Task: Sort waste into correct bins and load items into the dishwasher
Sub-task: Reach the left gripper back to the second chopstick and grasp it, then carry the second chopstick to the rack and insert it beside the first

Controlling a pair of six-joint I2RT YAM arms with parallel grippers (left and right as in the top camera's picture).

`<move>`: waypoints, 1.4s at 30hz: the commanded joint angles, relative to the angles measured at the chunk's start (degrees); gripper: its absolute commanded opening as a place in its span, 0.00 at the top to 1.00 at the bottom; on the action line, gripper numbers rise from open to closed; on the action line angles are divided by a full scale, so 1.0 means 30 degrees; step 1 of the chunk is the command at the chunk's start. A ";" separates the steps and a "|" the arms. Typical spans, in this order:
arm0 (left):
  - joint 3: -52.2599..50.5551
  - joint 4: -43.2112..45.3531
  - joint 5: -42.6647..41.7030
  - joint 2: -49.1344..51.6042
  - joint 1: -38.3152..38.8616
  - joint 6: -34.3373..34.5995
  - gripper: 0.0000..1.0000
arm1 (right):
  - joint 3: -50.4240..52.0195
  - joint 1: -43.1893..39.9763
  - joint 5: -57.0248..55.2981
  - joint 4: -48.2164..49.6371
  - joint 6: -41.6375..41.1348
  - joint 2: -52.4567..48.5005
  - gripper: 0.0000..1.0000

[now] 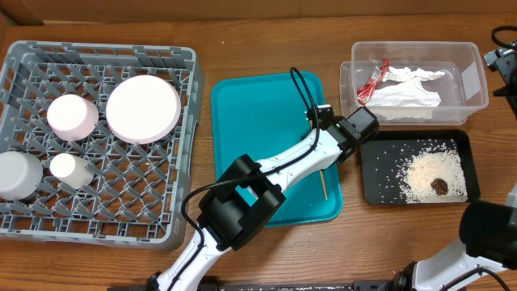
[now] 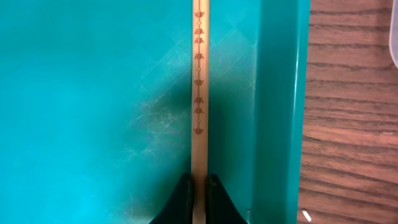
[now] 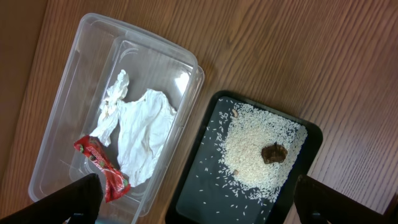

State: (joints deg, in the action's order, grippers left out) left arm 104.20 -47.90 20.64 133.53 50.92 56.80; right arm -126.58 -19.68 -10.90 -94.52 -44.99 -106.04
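Note:
My left gripper (image 2: 199, 199) is shut on a thin wooden chopstick (image 2: 199, 93) low over the right side of the teal tray (image 1: 250, 121); it also shows in the overhead view (image 1: 323, 133). My right gripper (image 3: 196, 202) is open and empty, high above the bins. The clear tub (image 1: 472, 81) holds the red wrapper (image 3: 102, 165) and white napkin (image 3: 140, 134). The black tray (image 1: 380, 182) holds rice (image 3: 261, 155) and a brown lump (image 3: 273, 152). The grey dish rack (image 1: 121, 202) holds a large plate (image 1: 143, 108), a bowl (image 1: 72, 115), another dish (image 1: 16, 174) and a small cup (image 1: 69, 167).
The teal tray lies between the rack and the bins on the wooden table (image 1: 266, 48). The chopstick's tip (image 1: 324, 190) pokes out below my left arm. A rice grain (image 2: 305, 216) lies on the table beside the tray.

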 commanded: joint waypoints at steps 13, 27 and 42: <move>0.3053 -0.7745 -0.0182 -0.4940 -0.2266 -0.8466 0.96 | -0.0401 0.0022 -0.0146 0.0066 0.0022 0.0138 0.00; 0.3031 -1.1992 -0.6878 -1.1227 -1.1570 -2.0757 0.96 | -0.0393 0.0022 -0.0138 0.0066 0.0015 0.0138 0.00; -0.4240 -0.5712 -0.8888 -1.1176 -1.8010 -2.1893 0.96 | -0.0393 0.0022 -0.0146 0.0066 0.0015 0.0138 0.00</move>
State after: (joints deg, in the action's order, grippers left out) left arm 95.33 -67.31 -3.55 100.36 -1.26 -7.94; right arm -126.58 -19.68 -10.92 -94.52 -44.95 -106.04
